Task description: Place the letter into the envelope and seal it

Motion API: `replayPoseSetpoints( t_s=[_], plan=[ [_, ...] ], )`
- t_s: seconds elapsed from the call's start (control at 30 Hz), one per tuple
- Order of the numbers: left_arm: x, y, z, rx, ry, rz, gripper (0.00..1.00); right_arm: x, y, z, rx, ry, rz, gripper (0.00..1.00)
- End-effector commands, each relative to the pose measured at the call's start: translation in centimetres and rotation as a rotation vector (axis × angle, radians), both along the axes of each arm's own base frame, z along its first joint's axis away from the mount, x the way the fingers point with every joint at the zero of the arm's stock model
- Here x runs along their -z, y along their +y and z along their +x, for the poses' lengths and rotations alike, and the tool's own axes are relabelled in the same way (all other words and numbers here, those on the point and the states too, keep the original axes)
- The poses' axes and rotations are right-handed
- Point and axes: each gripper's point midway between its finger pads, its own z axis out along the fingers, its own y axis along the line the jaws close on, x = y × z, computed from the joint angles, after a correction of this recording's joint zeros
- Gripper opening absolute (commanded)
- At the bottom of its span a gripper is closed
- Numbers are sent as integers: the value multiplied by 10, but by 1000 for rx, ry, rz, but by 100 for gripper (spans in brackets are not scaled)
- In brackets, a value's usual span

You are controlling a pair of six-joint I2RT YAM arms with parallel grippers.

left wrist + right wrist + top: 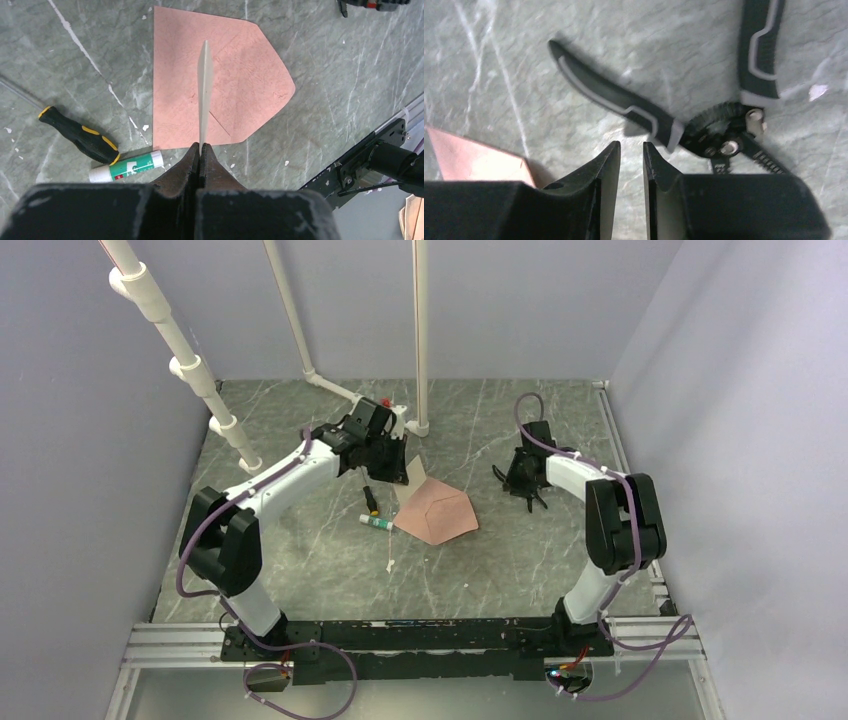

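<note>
Tan letter (204, 90) in left gripper (200, 146), seemingly upright

A grey-green marbled table (340, 75) carries a pink envelope (240, 85) lying flat with its pointed flap open. Just beside one corner lies a white glue stick (127, 166), and next to that a black-and-yellow screwdriver (80, 135). To the envelope's right, apart from it, lie pliers (644, 117) with their handles spread.

salmon-pink envelope (245, 80) lying flat, pointed flap open, pale tan letter (204, 90) raised edge-on over it, pinched in left gripper (200, 149)
</note>
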Motion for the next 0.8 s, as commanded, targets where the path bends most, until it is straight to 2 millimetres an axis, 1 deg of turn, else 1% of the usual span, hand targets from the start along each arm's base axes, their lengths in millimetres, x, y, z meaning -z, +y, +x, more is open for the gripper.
replayPoseSetpoints(
  t_s=[0.0,0.07,0.1,0.17,0.2,0.23,0.27,0.3,0.37,0.47,0.5,0.53,0.57,0.67,0.73,0.77],
  plan=[
    [-5,10,10,-73,-11,20,2,-45,41,-5,-176,-100,63,31],
    [1,17,11,-99,1,33,2,-56,71,-21,-249,-102,140,35],
    [4,20,11,-108,9,37,2,-59,89,-32,-278,-92,197,37],
    [13,25,10,-128,30,46,2,-68,112,-45,-311,-105,280,42],
    [17,26,10,-135,44,41,2,-75,121,-50,-318,-121,316,45],
    [19,26,10,-130,55,27,2,-78,129,-54,-329,-127,348,48],
    [20,23,8,-112,69,3,3,-85,135,-57,-339,-143,383,50],
    [17,18,6,-89,78,-34,2,-93,141,-58,-344,-164,419,53],
    [11,14,6,-81,83,-81,3,-111,150,-63,-369,-218,505,63],
    [-9,13,12,-121,100,-172,2,-145,160,-68,-389,-322,626,78],
    [-19,13,15,-135,115,-218,3,-157,163,-69,-389,-361,669,82],
    [-32,11,17,-144,126,-269,3,-165,164,-71,-381,-386,707,86],
    [-46,7,18,-147,139,-324,3,-174,166,-70,-375,-412,738,88],
    [-81,-6,16,-138,171,-473,2,-194,170,-68,-340,-449,828,91],
    [-97,-15,12,-123,197,-564,2,-210,174,-67,-326,-483,907,91],
    [-102,-18,10,-124,213,-600,3,-218,175,-67,-323,-501,946,91]
  ],
)
